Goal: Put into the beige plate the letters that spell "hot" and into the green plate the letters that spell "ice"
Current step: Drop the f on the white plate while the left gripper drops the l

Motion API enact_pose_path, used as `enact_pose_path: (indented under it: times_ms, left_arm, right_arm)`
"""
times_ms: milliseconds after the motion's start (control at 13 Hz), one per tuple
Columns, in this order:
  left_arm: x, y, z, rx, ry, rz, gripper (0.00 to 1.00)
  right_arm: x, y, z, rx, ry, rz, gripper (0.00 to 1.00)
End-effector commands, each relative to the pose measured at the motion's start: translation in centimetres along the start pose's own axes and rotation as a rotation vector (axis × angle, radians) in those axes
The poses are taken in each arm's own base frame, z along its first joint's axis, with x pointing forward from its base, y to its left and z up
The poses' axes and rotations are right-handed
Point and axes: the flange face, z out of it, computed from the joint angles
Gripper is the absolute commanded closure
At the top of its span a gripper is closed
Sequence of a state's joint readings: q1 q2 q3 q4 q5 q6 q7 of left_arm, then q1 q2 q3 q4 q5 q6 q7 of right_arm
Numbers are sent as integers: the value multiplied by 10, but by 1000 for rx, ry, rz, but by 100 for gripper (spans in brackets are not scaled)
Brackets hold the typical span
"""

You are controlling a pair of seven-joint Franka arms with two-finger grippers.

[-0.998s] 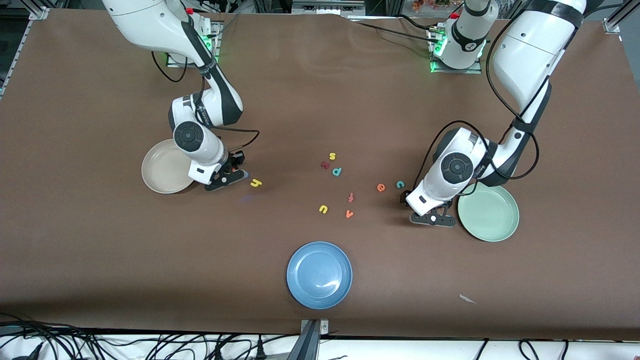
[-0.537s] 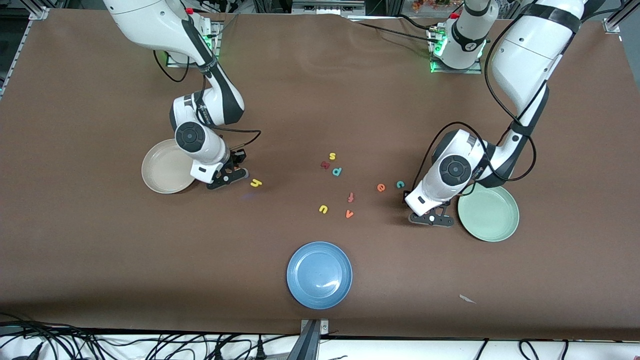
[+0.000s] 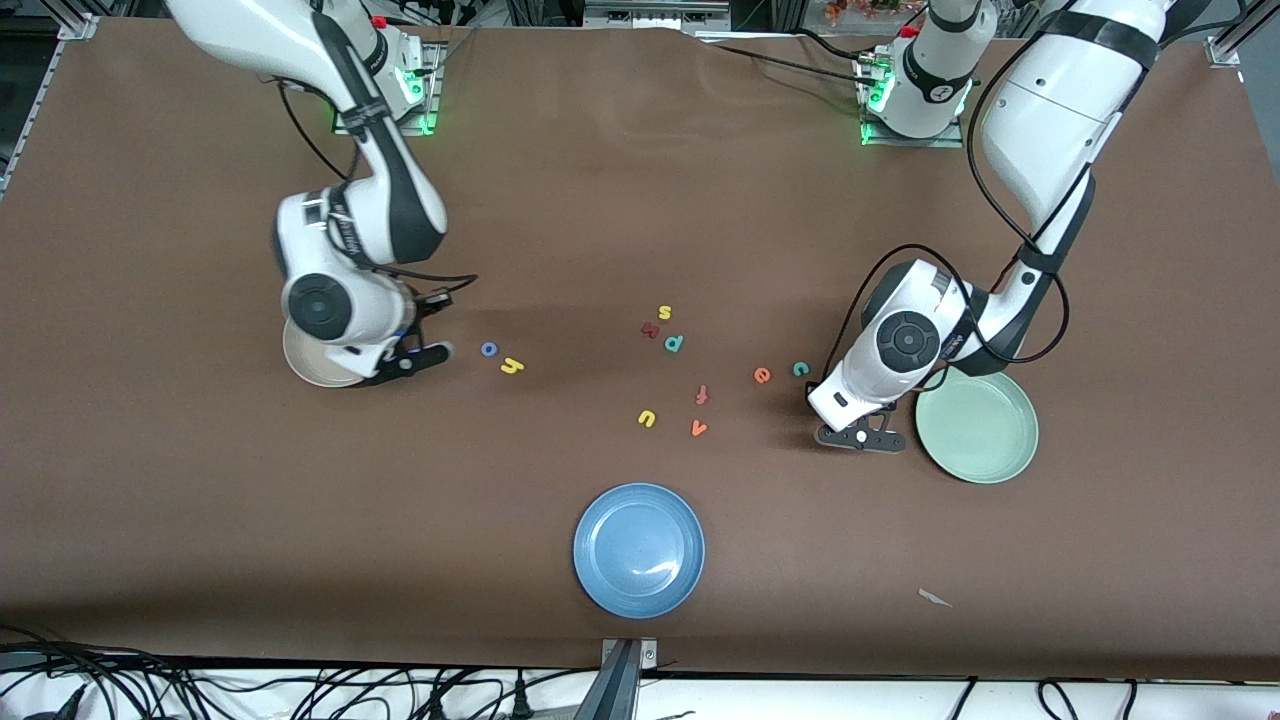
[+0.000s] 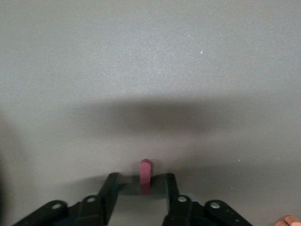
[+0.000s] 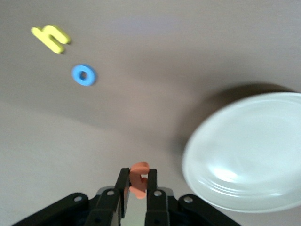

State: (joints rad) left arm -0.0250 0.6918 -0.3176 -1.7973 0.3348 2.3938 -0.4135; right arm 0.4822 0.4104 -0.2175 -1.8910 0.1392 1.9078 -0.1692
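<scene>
My right gripper (image 5: 137, 176) is shut on the orange "t" (image 5: 139, 181). It hangs over the table (image 3: 432, 351) just beside the beige plate (image 3: 303, 366), which the right wrist mostly hides in the front view. The plate (image 5: 244, 150) holds nothing that I can see. The blue "o" (image 3: 489, 349) and yellow "h" (image 3: 512, 366) lie close by. My left gripper (image 3: 862, 439) is low beside the green plate (image 3: 977, 424). Its jaws (image 4: 139, 180) stand open around the upright dark red "i" (image 4: 146, 173), with a gap on each side. The orange "e" (image 3: 762, 375) and teal "c" (image 3: 800, 369) lie next to it.
A blue plate (image 3: 638, 549) sits nearest the front camera. Other letters lie mid-table: yellow "s" (image 3: 664, 312), teal "p" (image 3: 674, 343), red-orange "f" (image 3: 702, 395), yellow "u" (image 3: 646, 418), orange "v" (image 3: 698, 428).
My right gripper has moved with the "t" from beside the "h" toward the beige plate, uncovering the blue "o". The left gripper's jaws have narrowed around the "i".
</scene>
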Motion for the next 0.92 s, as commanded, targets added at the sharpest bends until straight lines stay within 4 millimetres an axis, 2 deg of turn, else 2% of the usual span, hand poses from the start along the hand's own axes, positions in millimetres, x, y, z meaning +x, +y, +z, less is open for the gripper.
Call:
enact_pose_path:
  times_ms: [0, 153, 230, 384, 537, 614, 691, 767, 844]
  left_arm:
    - [5, 6, 1, 3, 5, 11, 66]
    - [5, 6, 1, 4, 6, 12, 74]
    - [5, 5, 1, 5, 5, 11, 78]
    - [4, 5, 4, 4, 1, 20, 83]
    - [5, 4, 3, 6, 3, 17, 93]
    - [5, 4, 2, 5, 4, 16, 96]
    - [7, 3, -1, 5, 10, 10, 99]
    - [10, -1, -8, 6, 19, 6, 100]
    - [14, -8, -20, 10, 30, -3, 100]
  right_arm:
    - [-11, 59, 0, 21, -25, -94, 99]
    - [-22, 100, 13, 27, -45, -132, 99]
    - [-27, 113, 18, 35, -53, -121, 99]
    - [-30, 128, 29, 28, -69, -115, 98]
    - [-30, 131, 31, 30, -69, -125, 93]
    - [-30, 131, 30, 31, -70, -124, 84]
    - [-31, 131, 31, 33, -72, -124, 69]
    - [-31, 131, 29, 35, -73, -124, 40]
    - [-32, 131, 28, 43, -71, -112, 29]
